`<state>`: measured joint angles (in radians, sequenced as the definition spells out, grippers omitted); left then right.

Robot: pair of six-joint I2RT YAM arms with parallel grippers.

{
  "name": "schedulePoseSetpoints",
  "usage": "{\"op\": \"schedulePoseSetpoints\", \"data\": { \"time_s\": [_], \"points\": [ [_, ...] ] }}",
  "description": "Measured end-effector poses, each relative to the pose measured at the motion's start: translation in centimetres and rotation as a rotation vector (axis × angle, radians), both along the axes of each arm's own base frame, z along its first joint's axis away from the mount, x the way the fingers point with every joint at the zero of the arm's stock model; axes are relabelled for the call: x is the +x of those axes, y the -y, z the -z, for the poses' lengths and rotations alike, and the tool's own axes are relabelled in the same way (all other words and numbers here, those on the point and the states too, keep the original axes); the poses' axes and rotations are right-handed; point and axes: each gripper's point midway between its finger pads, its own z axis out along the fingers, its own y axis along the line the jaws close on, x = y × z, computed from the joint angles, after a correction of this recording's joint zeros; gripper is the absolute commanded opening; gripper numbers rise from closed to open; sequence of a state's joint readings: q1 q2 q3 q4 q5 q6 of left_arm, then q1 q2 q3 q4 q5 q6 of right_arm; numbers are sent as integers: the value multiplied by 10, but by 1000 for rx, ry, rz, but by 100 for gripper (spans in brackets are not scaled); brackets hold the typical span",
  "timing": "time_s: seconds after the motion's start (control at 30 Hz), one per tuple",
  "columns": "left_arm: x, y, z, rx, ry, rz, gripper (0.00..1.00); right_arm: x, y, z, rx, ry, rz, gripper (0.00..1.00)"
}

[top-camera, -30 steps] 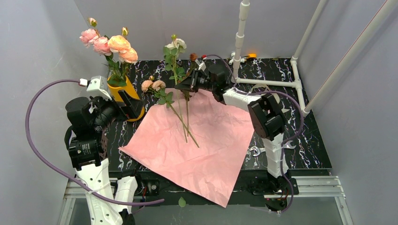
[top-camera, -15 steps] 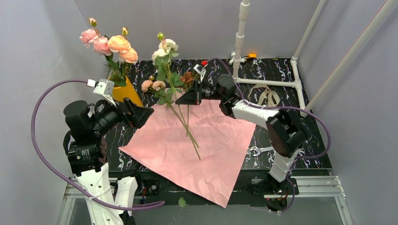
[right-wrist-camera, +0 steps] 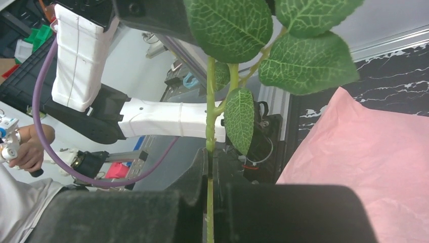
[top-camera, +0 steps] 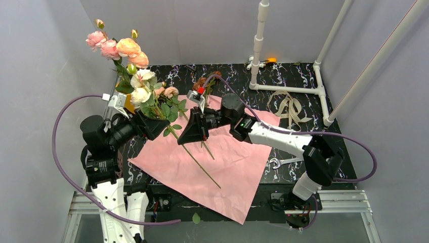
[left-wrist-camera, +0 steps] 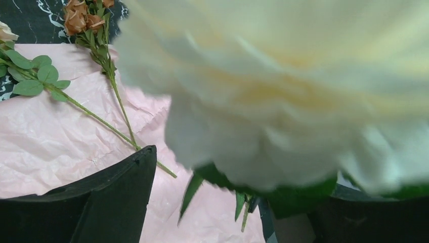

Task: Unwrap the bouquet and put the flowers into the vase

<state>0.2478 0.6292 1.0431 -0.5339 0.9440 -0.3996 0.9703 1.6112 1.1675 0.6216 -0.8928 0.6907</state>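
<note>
Spreading over much of the dark marbled worktop point(top-camera: 336, 162), the pink paper point(top-camera: 227, 162) lies open and flat, so the unwrapping looks done. Several flowers point(top-camera: 117, 48) already stand in the vase point(top-camera: 129, 105), at the worktop's far left. Only a sliver of the vase shows behind leaves and the left wrist.

The step in hand looks like a handover beside the vase. The right claw point(top-camera: 183, 139) is pinched shut on the bare stem of the cream rose point(top-camera: 139, 94), which slants up with its foot above the paper. The left claw point(top-camera: 157, 125) stands open at the leafy upper part, clamping nothing that I can see.

To do this well, the left claw should close on stem below the bloom, not on petals or leaves. The right should let go only once that grip is sure. The stem's foot then has to be lifted over the vase rim and set in among the flowers already there.

The overhead view gives the whole layout, including the brown roses point(top-camera: 203, 82) lying on the paper and the ribbon point(top-camera: 289, 107) off to the right. The left wrist view adds how close the bloom is: it fills the lens, blurred, with the dark fingers point(left-wrist-camera: 101, 202) set wide below it. Only the right wrist view shows the stem point(right-wrist-camera: 210, 152) held tight in the finger seam.
</note>
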Motion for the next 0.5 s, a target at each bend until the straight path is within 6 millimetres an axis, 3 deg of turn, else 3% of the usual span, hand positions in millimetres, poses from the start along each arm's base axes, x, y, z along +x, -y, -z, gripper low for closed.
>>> {"op": "schedulePoseSetpoints", "data": {
  "time_s": [0.13, 0.23, 0.27, 0.3, 0.5],
  "points": [
    [5, 2, -3, -58, 12, -5, 52, -7, -2, 2, -4, -2, -20, 1],
    [9, 3, -9, -88, 28, -3, 24, -11, -4, 3, -6, -4, -28, 1],
    [9, 3, -12, -95, 32, -3, 8, -11, -4, 3, -8, -5, -27, 1],
    [9, 3, -14, -99, 39, 1, 0, -11, -5, 4, -10, -7, -23, 1],
    [2, 2, -25, -60, 49, -18, 0, -4, -8, 15, -40, 14, 5, 49]
  ]
}}
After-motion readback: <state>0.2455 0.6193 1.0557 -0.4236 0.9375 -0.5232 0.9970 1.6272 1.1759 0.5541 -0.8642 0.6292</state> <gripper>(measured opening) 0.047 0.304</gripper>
